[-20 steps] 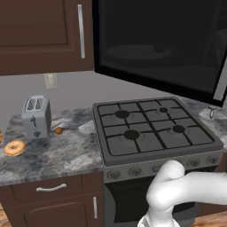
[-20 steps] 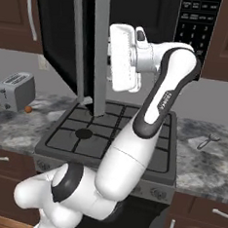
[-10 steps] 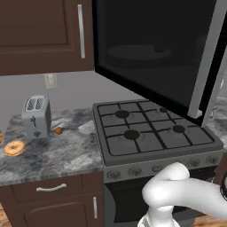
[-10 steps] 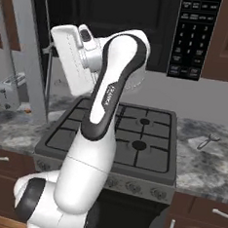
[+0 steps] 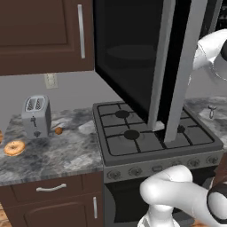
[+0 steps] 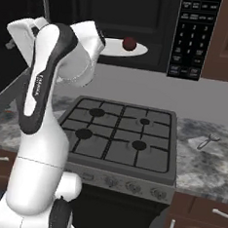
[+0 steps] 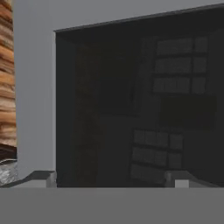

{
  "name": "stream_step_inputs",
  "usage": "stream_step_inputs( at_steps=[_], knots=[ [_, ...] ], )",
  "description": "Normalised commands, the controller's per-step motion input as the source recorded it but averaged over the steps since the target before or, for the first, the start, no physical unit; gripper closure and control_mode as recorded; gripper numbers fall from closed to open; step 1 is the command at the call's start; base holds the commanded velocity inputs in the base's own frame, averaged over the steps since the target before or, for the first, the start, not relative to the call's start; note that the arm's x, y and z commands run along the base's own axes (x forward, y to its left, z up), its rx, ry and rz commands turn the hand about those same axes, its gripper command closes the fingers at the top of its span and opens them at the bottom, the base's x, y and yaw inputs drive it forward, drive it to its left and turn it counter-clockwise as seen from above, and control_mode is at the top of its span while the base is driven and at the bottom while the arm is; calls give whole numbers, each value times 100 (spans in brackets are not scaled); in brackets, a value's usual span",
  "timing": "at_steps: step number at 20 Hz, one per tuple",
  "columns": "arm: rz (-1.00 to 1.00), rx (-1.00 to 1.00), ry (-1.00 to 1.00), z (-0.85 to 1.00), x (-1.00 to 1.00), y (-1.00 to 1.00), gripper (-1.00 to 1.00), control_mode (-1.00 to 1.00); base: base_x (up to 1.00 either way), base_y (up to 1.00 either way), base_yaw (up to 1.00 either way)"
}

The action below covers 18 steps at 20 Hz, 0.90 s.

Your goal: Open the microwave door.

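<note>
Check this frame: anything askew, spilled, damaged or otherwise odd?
Nothing spilled or damaged. The microwave door stands swung wide over the stove, which fits the task. A bagel lies bare on the counter by the toaster.

Glossy black glass microwave door [image 5: 126, 66], brushed silver handle [image 5: 184, 71], speckled stone counter [image 5: 53, 153], dark wood cabinets [image 5: 40, 35].

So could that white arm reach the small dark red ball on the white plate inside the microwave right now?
Probably yes. The glossy black glass microwave door is swung wide open, so the dark red ball on the white plate sits exposed with nothing in front. The arm would have to swing back from the door side first.
</note>
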Motion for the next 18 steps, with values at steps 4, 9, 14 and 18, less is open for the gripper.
stream_step_inputs(
  at_steps=[4, 9, 14, 18],
  knots=[
    [-21, 0, -28, 21, 17, 100, -100, -100, 0, 0, 0],
    [-22, -4, -27, 1, 15, 100, -100, -100, 0, 0, 0],
    [-19, -3, -22, 0, 16, 100, -100, -100, 0, 0, 0],
    [-5, 0, -8, -13, 3, 67, -100, -100, 0, 0, 0]
  ],
)
